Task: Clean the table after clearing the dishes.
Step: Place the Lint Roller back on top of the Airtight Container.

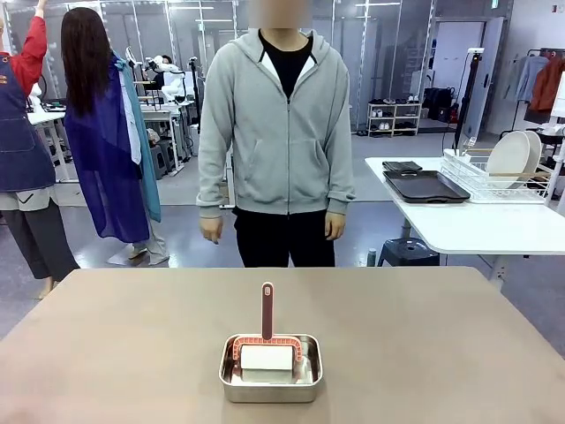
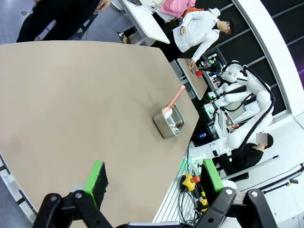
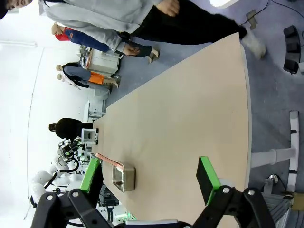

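Steel pan [image 1: 270,368] with its red-handled wiper [image 1: 267,311] sits near-centre on the tabletop [image 1: 441,344]; both jaws released. A careless grab could tip it.

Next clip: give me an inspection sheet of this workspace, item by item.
Surface: matte taupe table, bare apart from one pan.
Job's things: small steel pan near the robot's edge, holding a white sponge tool with a reddish handle; white plates in the wire rack, dark trays on the white side table.
Clutter: nothing seen.
Grippers: left tool open, right tool open, both empty.
Cables: bundle below the table edge.
Surroundings: person in a grey hoodie at the far side.
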